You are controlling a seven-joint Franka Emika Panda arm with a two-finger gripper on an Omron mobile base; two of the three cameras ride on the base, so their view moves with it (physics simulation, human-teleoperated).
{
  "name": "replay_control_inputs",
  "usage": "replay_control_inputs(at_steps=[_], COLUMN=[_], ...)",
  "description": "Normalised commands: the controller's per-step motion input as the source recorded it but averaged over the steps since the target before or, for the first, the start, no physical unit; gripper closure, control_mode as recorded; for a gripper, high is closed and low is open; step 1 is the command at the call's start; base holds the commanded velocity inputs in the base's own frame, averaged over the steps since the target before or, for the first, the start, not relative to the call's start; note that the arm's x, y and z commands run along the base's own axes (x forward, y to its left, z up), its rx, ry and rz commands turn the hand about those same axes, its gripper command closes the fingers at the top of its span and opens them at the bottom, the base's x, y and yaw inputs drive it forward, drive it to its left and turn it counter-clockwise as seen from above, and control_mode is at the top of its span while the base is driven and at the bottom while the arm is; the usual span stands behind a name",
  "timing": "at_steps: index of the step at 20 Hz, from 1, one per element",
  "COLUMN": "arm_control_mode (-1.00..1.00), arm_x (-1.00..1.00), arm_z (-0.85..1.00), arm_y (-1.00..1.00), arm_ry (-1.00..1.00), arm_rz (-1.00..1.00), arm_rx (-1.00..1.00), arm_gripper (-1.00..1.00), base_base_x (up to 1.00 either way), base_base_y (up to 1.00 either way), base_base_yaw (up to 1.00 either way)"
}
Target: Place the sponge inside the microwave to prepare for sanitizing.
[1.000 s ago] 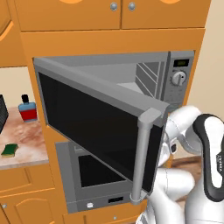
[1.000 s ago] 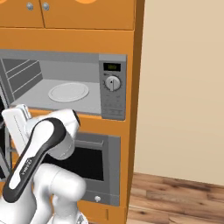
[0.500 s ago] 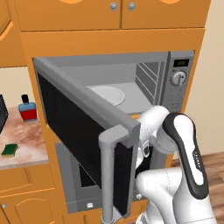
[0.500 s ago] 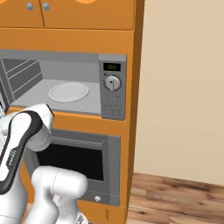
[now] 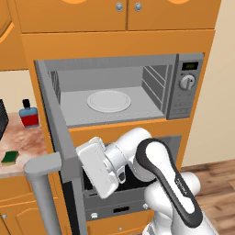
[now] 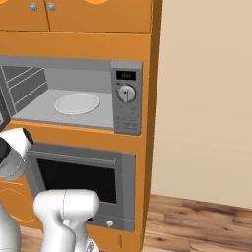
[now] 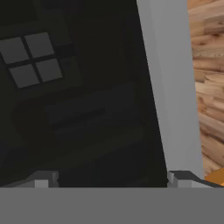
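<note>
So right now the nearest thing to the camera is the microwave's wide grey door with its long grey bar handle (image 5: 43,183), swung all the way out toward the base. Tucked just behind it is the white arm's two-finger gripper (image 7: 113,178), fingers spread wide with nothing between them, staring at the dark glass on the inner side of the open microwave door. The hand is sitting low, between the open door and the oven front.

Biggest risk imo: the arm has to get out of that pocket and swing left, and the open door is right in its path. Clip the door edge or the handle on the way and it could get knocked partway closed, or the arm just jams.

Further back, the small flat sponge with the dark green top and yellow underlayer (image 5: 9,157) is on the marbled counter (image 5: 27,142) at the left, well apart from the gripper, with a blue-and-red bottle with a black cap (image 5: 29,114) behind it. A sloppy reach could bump the bottle or shove the sponge off the counter edge.

Farthest back, the wide grey built-in microwave (image 5: 183,87) is open, with a white round plate (image 5: 109,100) inside.
</note>
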Motion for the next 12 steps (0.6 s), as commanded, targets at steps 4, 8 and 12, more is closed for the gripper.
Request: replay_control_inputs(at_steps=[4, 8, 12], arm_control_mode=[-1.00, -1.00, -1.00], arm_x=[-0.22, -0.23, -0.26], arm_z=[-0.33, -0.19, -0.06], arm_y=[0.51, 0.40, 0.26], arm_ry=[-0.10, -0.11, -0.08], arm_rz=[-0.21, -0.21, -0.18], arm_rx=[0.06, 0.04, 0.00], arm_gripper=[-1.00, -1.00, -1.00], base_base_x=[0.00, 0.00, 0.00], base_base_y=[0.00, 0.00, 0.00], base_base_yaw=[0.00, 0.00, 0.00])
